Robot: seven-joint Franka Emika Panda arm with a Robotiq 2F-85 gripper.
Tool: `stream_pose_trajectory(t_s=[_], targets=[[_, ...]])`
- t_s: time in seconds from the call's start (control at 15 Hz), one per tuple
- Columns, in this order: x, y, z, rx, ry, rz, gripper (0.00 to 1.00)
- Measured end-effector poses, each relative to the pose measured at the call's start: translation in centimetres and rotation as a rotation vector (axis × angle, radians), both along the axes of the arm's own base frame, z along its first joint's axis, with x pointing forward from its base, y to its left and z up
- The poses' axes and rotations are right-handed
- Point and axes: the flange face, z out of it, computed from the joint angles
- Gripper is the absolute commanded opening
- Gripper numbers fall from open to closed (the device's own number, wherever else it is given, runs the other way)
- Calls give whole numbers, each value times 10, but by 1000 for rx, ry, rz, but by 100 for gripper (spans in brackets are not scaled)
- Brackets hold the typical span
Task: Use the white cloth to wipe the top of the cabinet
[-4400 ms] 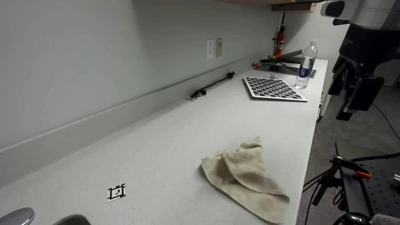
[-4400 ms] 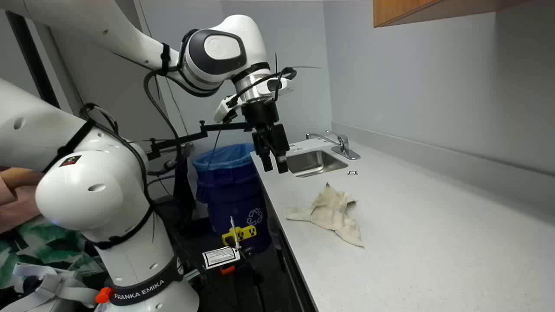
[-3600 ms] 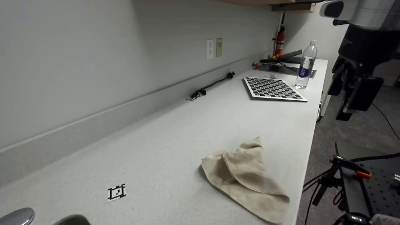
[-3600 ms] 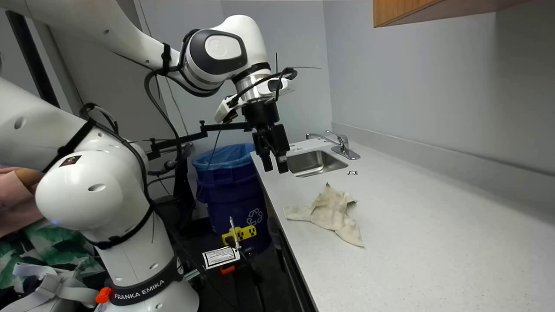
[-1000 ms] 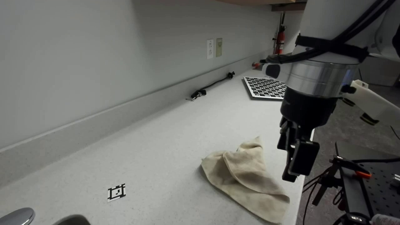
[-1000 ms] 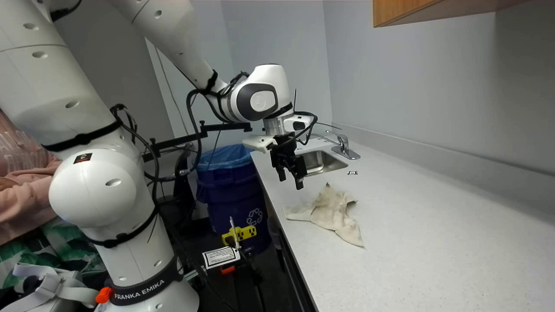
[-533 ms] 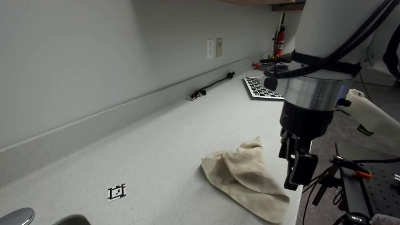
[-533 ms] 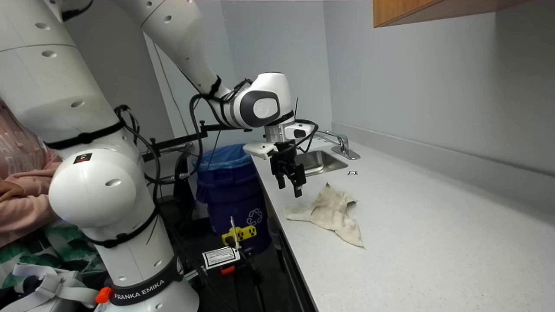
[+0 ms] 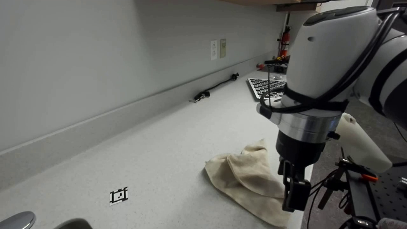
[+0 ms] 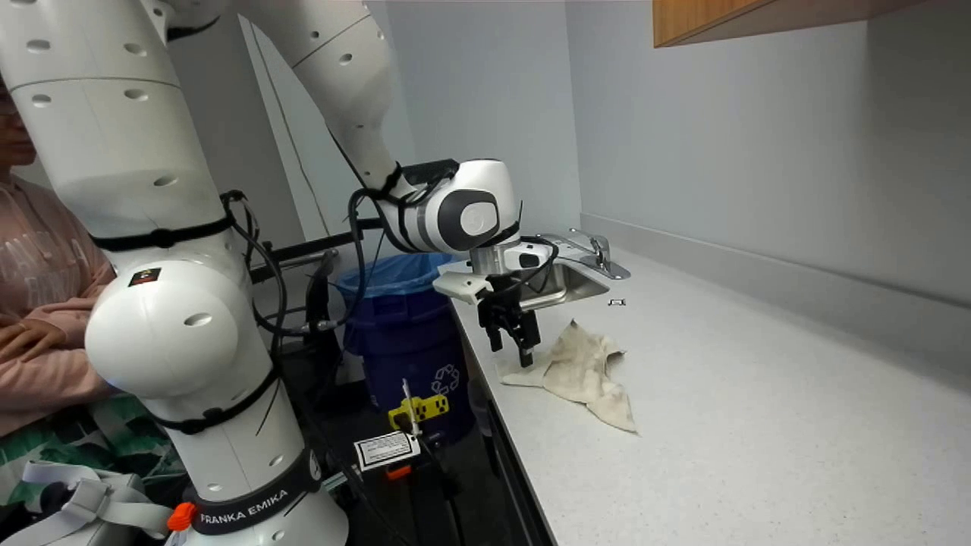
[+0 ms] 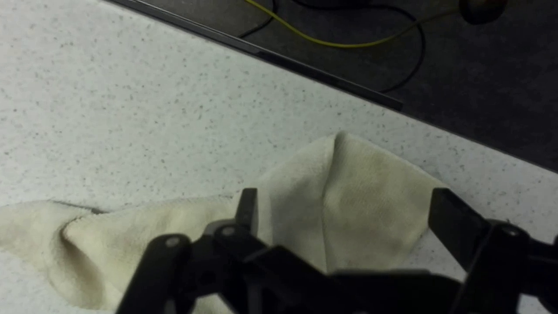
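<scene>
The cream cloth (image 9: pixel 251 178) lies rumpled and partly folded over itself on the speckled countertop (image 9: pixel 143 152), close to the front edge. Over the end of the cloth nearest that edge is the Robotiq gripper (image 11: pixel 346 211), pointing down, its two fingers (image 11: pixel 455 224) standing well apart. In the wrist view a creased flap of the cloth shows in the gap between them. In an exterior view the gripper covers a small part of that end; whether the fingertips touch the fabric is hard to tell from these angles.

The Franka Panda arm (image 10: pixel 167 326) stands beside the counter and reaches across its edge in both exterior views. Past the cloth are a stainless-steel sink (image 10: pixel 580 284) and a chrome faucet (image 10: pixel 599 254), with a small black-and-white printed marker (image 9: pixel 119 196) lying flat near them. In the opposite direction a checkered board (image 9: pixel 262 87) lies well apart from the cloth, partly hidden by the arm, and a black cable (image 9: pixel 219 85) runs beside the backsplash (image 9: pixel 127 121).

A red fire extinguisher (image 9: pixel 285 41) is at the far end. A blue recycling bin (image 10: pixel 402 326) stands beside the counter, and a person (image 10: pixel 42 280) in a pink top is partly behind the arm.
</scene>
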Motion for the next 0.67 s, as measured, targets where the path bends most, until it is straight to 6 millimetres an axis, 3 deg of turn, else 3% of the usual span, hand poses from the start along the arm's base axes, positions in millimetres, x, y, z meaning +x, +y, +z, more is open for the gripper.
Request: stream_pose_trajectory(t_s=[0.67], targets=[[28, 10, -41, 21, 72, -85, 100]])
